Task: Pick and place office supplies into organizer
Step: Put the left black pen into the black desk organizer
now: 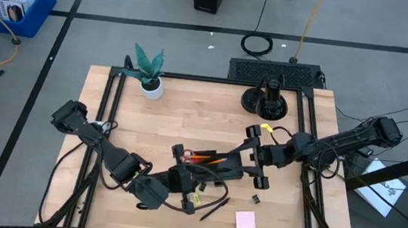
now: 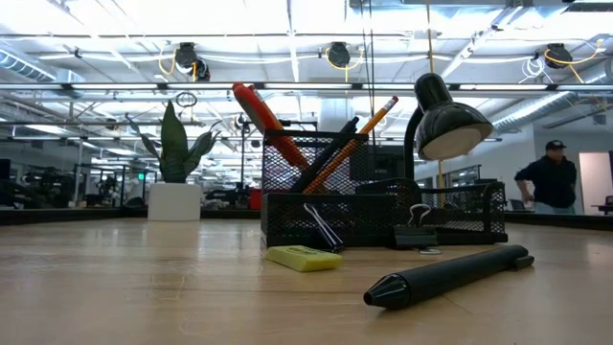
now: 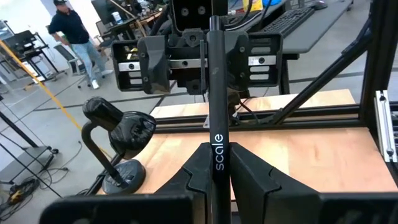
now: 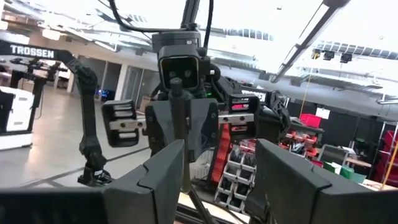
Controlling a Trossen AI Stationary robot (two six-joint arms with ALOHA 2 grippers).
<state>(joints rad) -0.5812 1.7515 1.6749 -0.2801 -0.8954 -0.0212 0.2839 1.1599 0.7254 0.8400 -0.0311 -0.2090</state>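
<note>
A slim black pen (image 3: 214, 93) printed "scale" stands upright in my left gripper (image 3: 217, 163), which is shut on it above the organizer (image 1: 200, 164). The pen stands beyond the spread fingers of my open right gripper (image 4: 217, 171), which faces my left gripper (image 1: 184, 177) from the table's right. The black mesh organizer (image 2: 383, 216) stands on the table with red-handled scissors (image 2: 261, 113) and an orange pencil (image 2: 369, 120) upright in it. A yellow-green piece (image 2: 304, 257), a black marker (image 2: 450, 275) and a black clip (image 2: 414, 236) lie on the table. My left gripper pinches the pen's shaft (image 3: 218, 144) between its two fingers, at the printed word. The fingers come nearly level from the table's left and lie across the pen. The pen is lifted clear and points up.
A pink sticky-note pad (image 1: 246, 222) and small black clips (image 1: 255, 200) lie near the front right. A potted plant (image 1: 148, 70) stands at the far left, and a black lamp on a round stand (image 1: 266, 99) at the far right. A person (image 2: 548, 177) is in the room behind.
</note>
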